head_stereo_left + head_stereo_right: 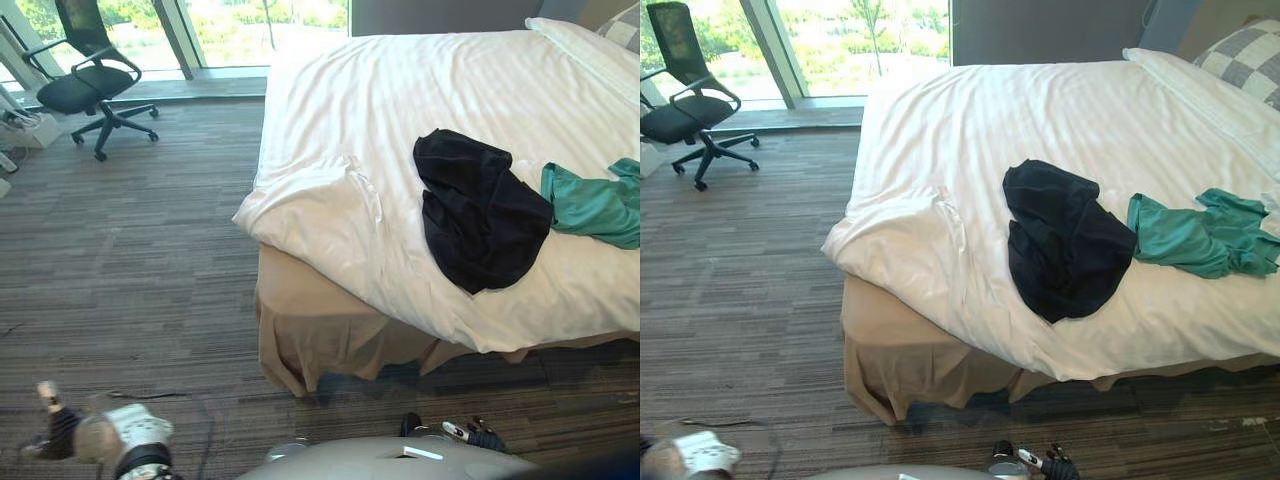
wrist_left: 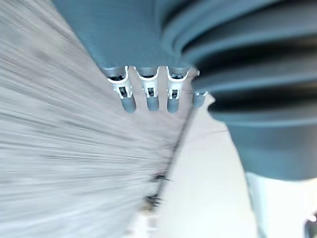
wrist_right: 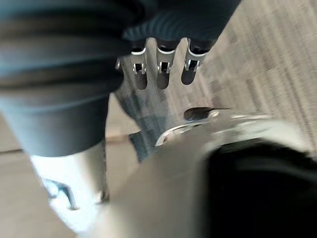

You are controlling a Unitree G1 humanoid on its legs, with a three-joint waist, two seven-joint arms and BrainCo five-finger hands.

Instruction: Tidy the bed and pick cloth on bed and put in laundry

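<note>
Task hardly begun, by look. Black cloth [image 1: 480, 215] and green cloth [image 1: 600, 205] lay touching on bed [image 1: 400, 90]; duvet corner [image 1: 300, 200] rumpled. Left robot hand [image 2: 152, 96] and right robot hand [image 3: 162, 74] hung above floor [image 1: 130, 260], fingers straight, holding nothing.

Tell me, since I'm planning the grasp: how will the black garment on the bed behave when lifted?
The black garment lies crumpled in soft folds, so it will probably hang limp. Its edge meets the green garment, so lifting might tug that along.
</note>
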